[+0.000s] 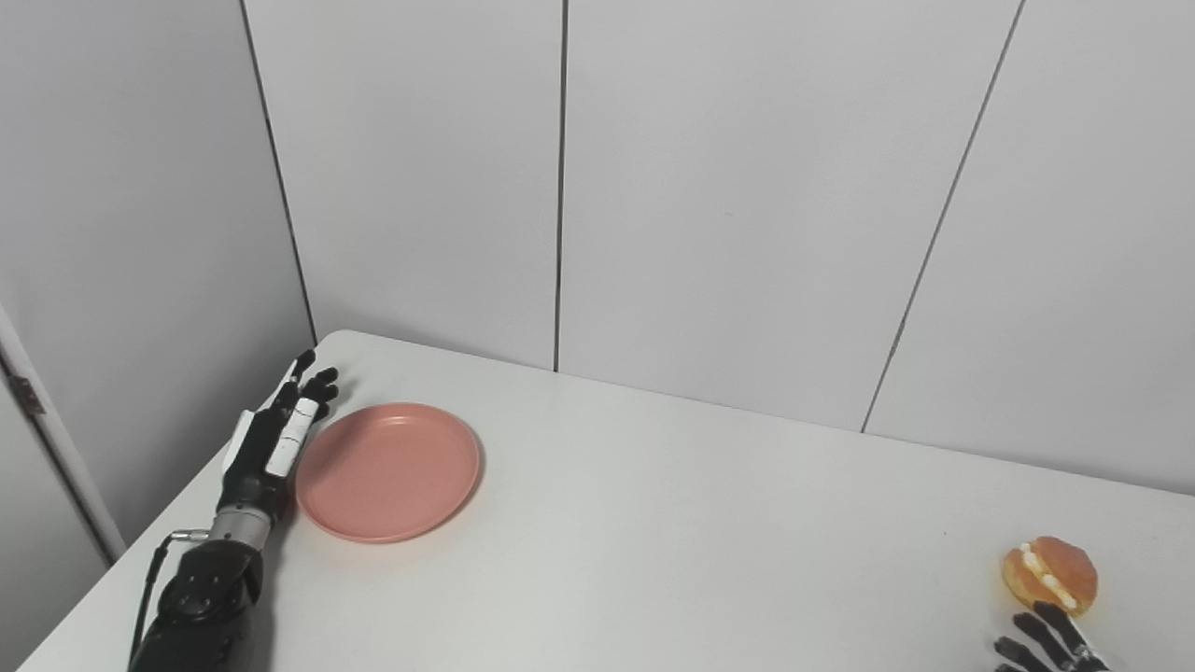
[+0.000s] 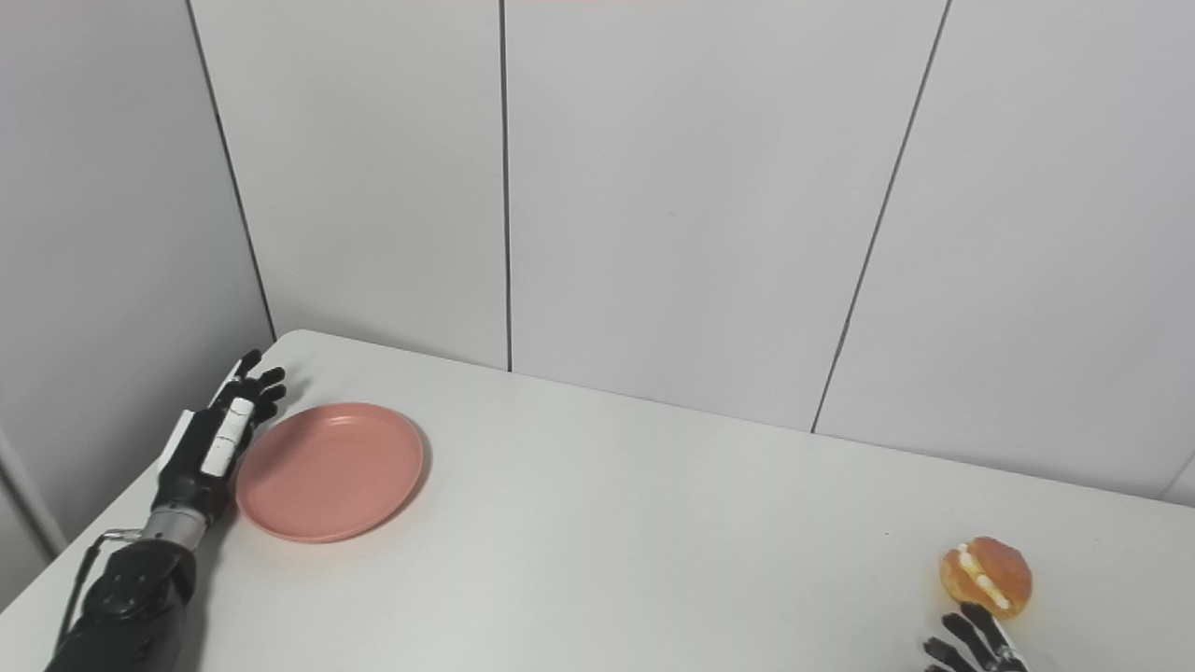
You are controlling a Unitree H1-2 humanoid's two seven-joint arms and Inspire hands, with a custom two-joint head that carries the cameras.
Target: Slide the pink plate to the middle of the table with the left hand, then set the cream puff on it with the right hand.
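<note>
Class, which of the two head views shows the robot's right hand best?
The right eye view, narrowly: the right hand has its spread fingers further inside the frame, just below the cream puff. The left eye view shows the same fingertips, nearer the corner. Neither view shows the palm.

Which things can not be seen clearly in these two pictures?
- Right hand: both views cut it at the bottom edge; only fingertips show, near the round orange cream puff; contact unclear.
- Left hand: beside the round pink plastic plate; the angle hides whether it touches the rim.
- Puff's far side: hidden.
</note>
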